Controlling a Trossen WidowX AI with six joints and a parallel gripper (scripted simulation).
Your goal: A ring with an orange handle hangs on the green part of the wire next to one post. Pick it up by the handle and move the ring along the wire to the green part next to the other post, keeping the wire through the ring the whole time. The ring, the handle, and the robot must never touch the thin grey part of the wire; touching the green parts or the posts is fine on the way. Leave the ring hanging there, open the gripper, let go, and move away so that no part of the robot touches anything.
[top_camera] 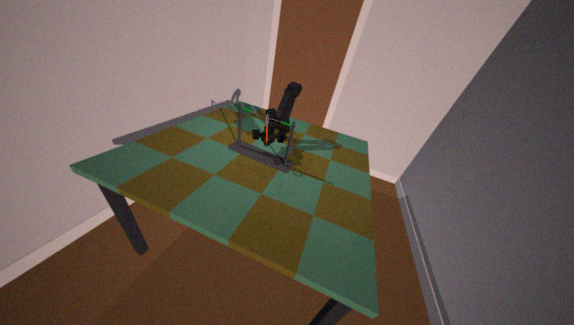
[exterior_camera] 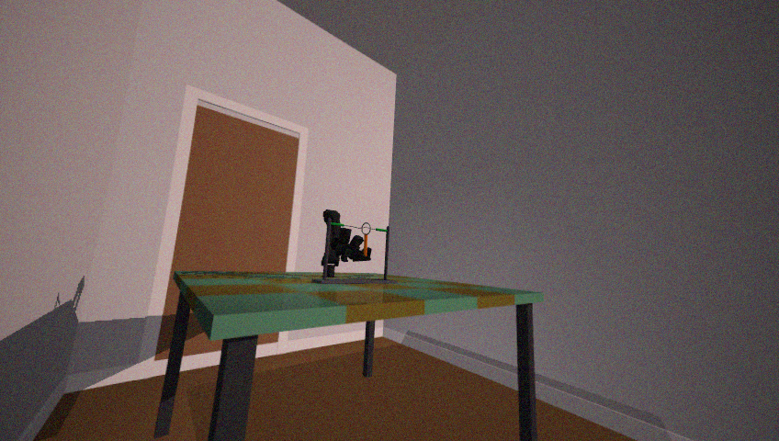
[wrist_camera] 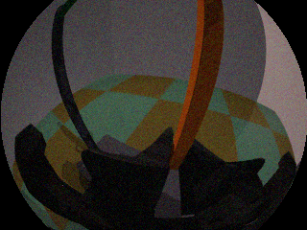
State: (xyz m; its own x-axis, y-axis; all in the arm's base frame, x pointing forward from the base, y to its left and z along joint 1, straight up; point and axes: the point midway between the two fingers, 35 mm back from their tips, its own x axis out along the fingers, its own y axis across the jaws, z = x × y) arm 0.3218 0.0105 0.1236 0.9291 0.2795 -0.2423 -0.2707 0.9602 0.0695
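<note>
The ring (top_camera: 266, 120) (exterior_camera: 366, 234) is around the thin grey part of the wire (top_camera: 260, 115), between the two green parts (top_camera: 246, 109) (top_camera: 285, 123). It looks narrow in the top view and rounder in the exterior view. I cannot tell whether it touches the wire. The orange handle (top_camera: 266, 134) (exterior_camera: 366, 244) (wrist_camera: 203, 72) hangs below the ring, nearly upright. My gripper (top_camera: 266, 143) (exterior_camera: 366, 255) (wrist_camera: 175, 132) is shut on the handle's lower end, below the wire. The ring is outside the wrist view.
Dark posts (top_camera: 239, 126) (top_camera: 290, 143) (exterior_camera: 326, 251) (exterior_camera: 386, 254) rise at both ends of a grey base (top_camera: 257, 156). One post (wrist_camera: 58, 53) stands left of the handle in the wrist view. The base rests on a checkered table (top_camera: 201, 201).
</note>
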